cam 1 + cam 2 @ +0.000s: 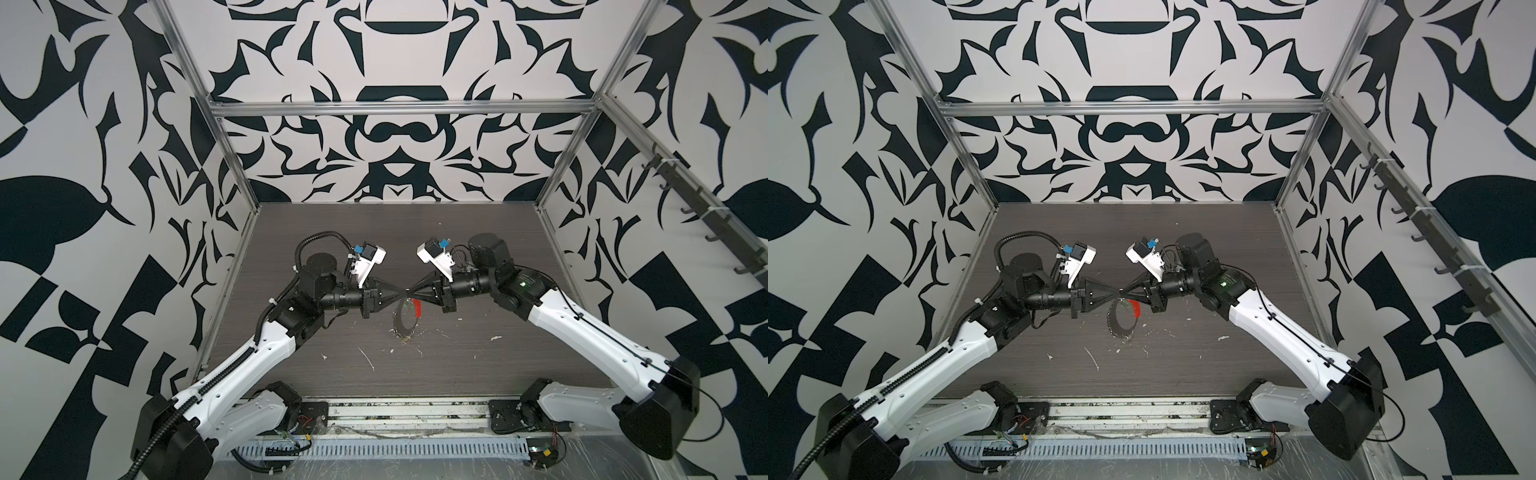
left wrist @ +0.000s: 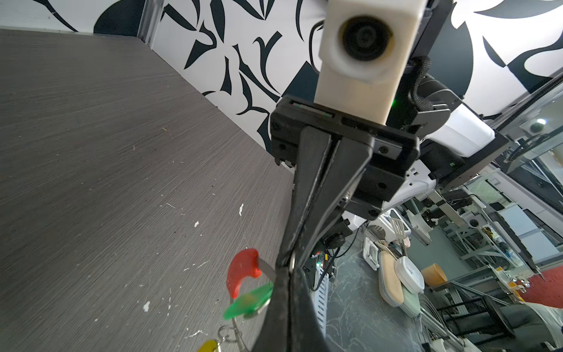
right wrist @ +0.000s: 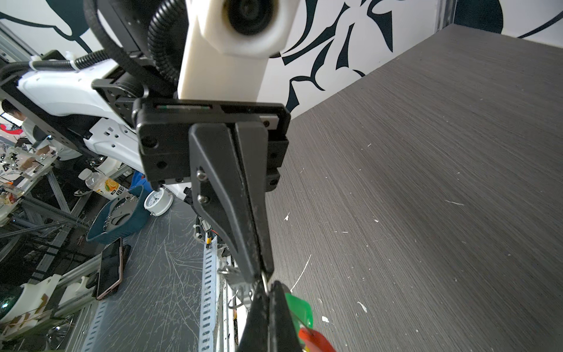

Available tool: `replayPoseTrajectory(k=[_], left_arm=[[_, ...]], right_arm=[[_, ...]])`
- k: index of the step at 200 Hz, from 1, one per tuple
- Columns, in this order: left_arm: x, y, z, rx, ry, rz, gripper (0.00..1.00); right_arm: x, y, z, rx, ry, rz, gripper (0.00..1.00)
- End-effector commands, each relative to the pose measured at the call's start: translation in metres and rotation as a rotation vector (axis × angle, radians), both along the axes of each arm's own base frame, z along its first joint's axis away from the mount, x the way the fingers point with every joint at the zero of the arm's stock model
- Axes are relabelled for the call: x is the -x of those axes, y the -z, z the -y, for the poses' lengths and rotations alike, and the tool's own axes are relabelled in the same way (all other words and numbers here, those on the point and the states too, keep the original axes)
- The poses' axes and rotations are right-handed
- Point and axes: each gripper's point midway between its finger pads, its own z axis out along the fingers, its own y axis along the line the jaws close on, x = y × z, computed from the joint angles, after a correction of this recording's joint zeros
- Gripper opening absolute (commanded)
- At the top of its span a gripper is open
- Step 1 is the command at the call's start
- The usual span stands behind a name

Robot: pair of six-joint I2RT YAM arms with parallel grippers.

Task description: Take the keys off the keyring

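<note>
Both grippers meet tip to tip above the middle of the table. My left gripper and right gripper are both shut on the thin grey hoop of the keyring, which hangs below them. Its red sleeve lies just beside the tips. The green key dangles against the fingers. The yellow key hangs lower, next to small silver rings. The exact grip point is hidden behind the fingers.
White flecks are scattered over the dark wood-grain table. Aluminium frame posts and patterned walls close in the sides and back. A slotted rail runs along the front edge between the arm bases.
</note>
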Motion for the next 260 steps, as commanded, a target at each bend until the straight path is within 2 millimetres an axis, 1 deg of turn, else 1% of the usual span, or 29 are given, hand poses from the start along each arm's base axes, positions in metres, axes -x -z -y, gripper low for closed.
replayPoseTrajectory(k=[1, 17, 26, 61, 78, 84, 101, 121, 138, 155, 198, 237, 260], left_arm=[[0.001, -0.018, 0.003, 0.047, -0.037, 0.06, 0.0], [-0.003, -0.023, 0.001, 0.061, -0.086, 0.087, 0.0], [-0.005, -0.026, -0.002, 0.071, -0.112, 0.101, 0.0], [-0.005, -0.041, -0.012, 0.119, -0.182, 0.16, 0.0], [-0.004, -0.047, -0.017, 0.147, -0.203, 0.193, 0.0], [-0.003, -0.049, -0.018, 0.155, -0.209, 0.202, 0.0], [-0.001, -0.053, -0.02, 0.17, -0.212, 0.221, 0.0], [0.0, -0.058, -0.021, 0.186, -0.213, 0.236, 0.0], [0.0, -0.062, -0.023, 0.204, -0.223, 0.248, 0.0], [0.001, -0.066, -0.025, 0.228, -0.23, 0.265, 0.0], [0.001, -0.066, -0.027, 0.236, -0.242, 0.276, 0.0], [0.001, -0.066, -0.03, 0.242, -0.258, 0.289, 0.0], [0.0, -0.065, -0.033, 0.24, -0.279, 0.293, 0.0]], right_arm=[[-0.005, -0.031, -0.003, -0.072, 0.024, 0.1, 0.05], [-0.005, -0.039, 0.0, -0.094, 0.046, 0.115, 0.23], [-0.006, -0.043, 0.002, -0.106, 0.069, 0.128, 0.3], [-0.011, -0.063, 0.016, -0.184, 0.194, 0.193, 0.43], [-0.01, -0.072, 0.019, -0.239, 0.222, 0.193, 0.44], [-0.01, -0.078, 0.02, -0.27, 0.232, 0.19, 0.45], [-0.01, -0.085, 0.02, -0.323, 0.239, 0.172, 0.46], [-0.006, -0.092, 0.018, -0.379, 0.212, 0.15, 0.43], [-0.002, -0.094, 0.012, -0.416, 0.16, 0.113, 0.42], [-0.004, -0.093, 0.007, -0.44, 0.141, 0.079, 0.42], [-0.004, -0.1, -0.001, -0.496, 0.097, 0.033, 0.38], [-0.003, -0.093, -0.011, -0.482, 0.074, -0.002, 0.36], [0.0, -0.089, -0.016, -0.471, 0.058, -0.016, 0.32]])
